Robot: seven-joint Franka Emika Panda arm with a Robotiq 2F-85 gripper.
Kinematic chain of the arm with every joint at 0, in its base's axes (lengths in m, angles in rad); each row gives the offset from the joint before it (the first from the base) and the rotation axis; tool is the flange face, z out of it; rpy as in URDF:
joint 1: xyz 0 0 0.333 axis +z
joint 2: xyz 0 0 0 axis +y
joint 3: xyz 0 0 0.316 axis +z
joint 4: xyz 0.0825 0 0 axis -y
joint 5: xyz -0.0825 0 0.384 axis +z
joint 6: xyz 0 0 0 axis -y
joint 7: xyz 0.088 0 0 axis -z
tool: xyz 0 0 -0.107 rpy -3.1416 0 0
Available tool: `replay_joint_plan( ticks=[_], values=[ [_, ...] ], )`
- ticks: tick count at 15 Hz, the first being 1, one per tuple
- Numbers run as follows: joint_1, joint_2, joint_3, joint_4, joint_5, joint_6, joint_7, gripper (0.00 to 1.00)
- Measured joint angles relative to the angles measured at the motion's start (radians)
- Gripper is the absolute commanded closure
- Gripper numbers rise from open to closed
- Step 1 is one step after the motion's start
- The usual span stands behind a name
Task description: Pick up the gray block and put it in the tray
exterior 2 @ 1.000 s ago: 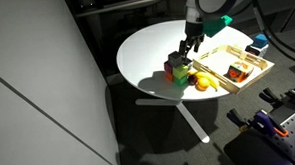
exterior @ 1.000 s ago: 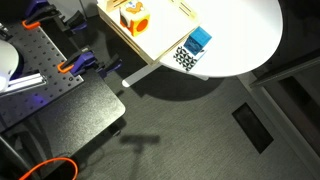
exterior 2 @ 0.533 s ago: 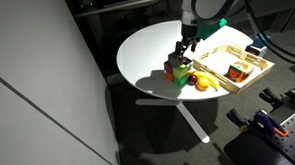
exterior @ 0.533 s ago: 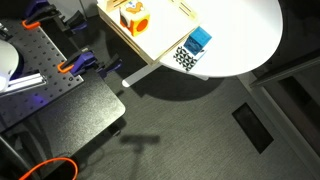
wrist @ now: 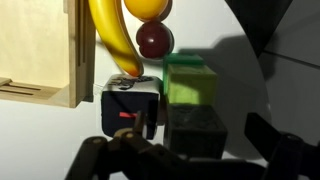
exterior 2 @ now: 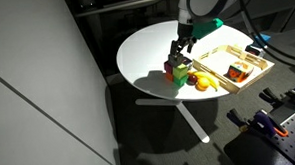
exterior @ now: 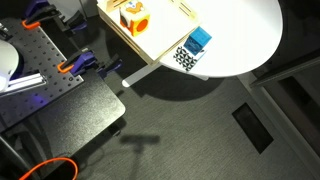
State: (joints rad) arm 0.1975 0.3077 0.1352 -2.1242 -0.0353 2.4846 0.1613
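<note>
I have the fingers [wrist: 285, 152] spread wide, holding nothing. In the wrist view the gray block [wrist: 195, 130] lies in the gap between them, clear of both pads; I cannot tell how far above it they hang. Just beyond it, touching its far side, is a green block [wrist: 190, 80]. Right beside the gray block, toward one finger, stands a black block with white edges and a red mark [wrist: 130, 105]. Past those lie a dark red ball [wrist: 153, 40] and a banana [wrist: 113, 40] on the white surface [wrist: 225, 30]. Off to that same side is the tray [wrist: 40, 50], so the gray block is outside it. In an exterior view the fingers [exterior 2: 182, 55] hover over the block cluster near the tray [exterior 2: 222, 63] corner.
</note>
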Motion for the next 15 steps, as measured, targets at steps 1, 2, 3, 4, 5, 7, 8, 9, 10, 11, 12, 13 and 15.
replay_joint_plan(
  ticks=[1,2,3,4,5,7,8,9,10,11,12,13,15],
  values=[
    [0.0,0.0,0.003,0.003,0.007,0.0,0.0,0.0],
    [0.0,0.0,0.003,0.005,0.007,0.0,0.0,0.0],
    [0.0,0.0,0.003,0.007,0.007,0.0,0.0,0.0],
    [0.0,0.001,0.003,0.009,0.007,0.0,0.0,0.0],
    [0.0,0.002,0.002,0.01,0.007,0.0,0.0,0.0],
    [0.0,0.006,0.002,0.014,0.007,0.0,0.0,0.0],
    [0.0,0.009,0.001,0.016,0.007,0.0,0.0,0.0],
    [0.0,0.012,0.0,0.019,0.007,0.001,0.0,0.0],
    [0.0,0.016,-0.001,0.022,0.006,0.001,0.0,0.0],
    [0.0,0.018,-0.002,0.024,0.006,0.001,0.0,0.0],
    [0.0,0.019,-0.002,0.026,0.006,0.001,0.0,0.0],
    [0.0,0.02,-0.002,0.027,0.006,0.001,0.0,0.0],
    [0.0,0.021,-0.002,0.027,0.006,0.001,0.0,0.0]
  ],
)
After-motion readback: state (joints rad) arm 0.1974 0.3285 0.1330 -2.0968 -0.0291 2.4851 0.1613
